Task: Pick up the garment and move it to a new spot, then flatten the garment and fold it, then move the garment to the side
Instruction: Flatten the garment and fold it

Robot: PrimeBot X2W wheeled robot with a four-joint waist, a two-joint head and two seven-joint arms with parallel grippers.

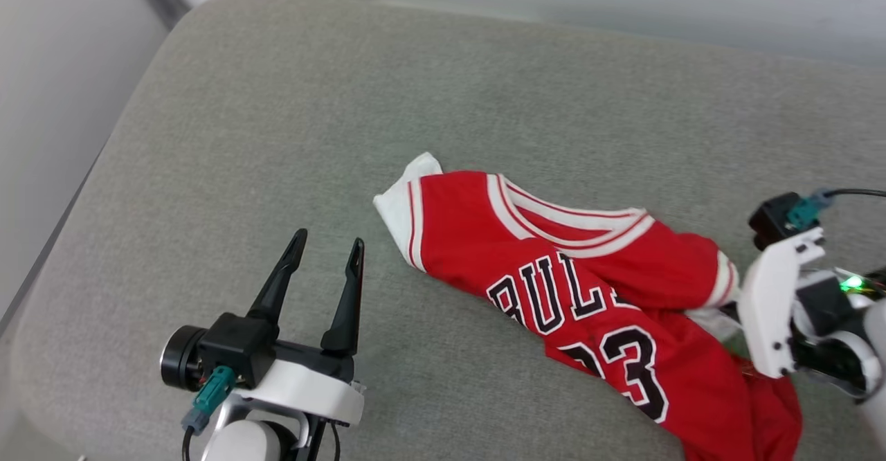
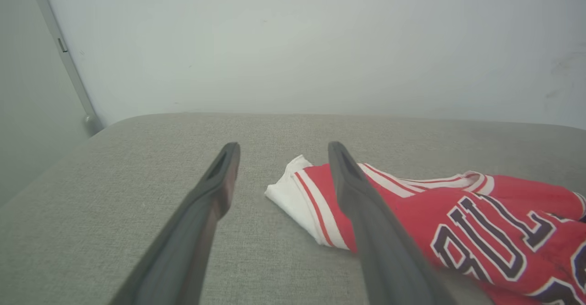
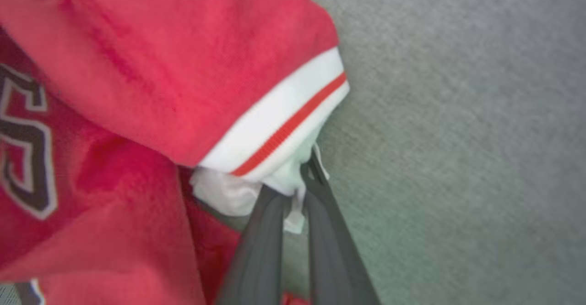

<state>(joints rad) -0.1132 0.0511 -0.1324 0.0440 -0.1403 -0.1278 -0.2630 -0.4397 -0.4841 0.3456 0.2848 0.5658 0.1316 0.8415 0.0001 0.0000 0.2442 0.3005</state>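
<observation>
Your right gripper (image 3: 302, 177) clamps the white sleeve of the red jersey shirt (image 1: 588, 288); your left gripper (image 1: 329, 238) gapes. Lettered "BUL" and "23", the shirt stretches from ten to four o'clock.

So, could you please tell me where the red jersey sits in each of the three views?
Head view: jersey lies from centre to lower right on the grey cushion.
Left wrist view: jersey at the lower right.
Right wrist view: jersey across the left half, close up.
Shared landmark: its black lettering.
</observation>
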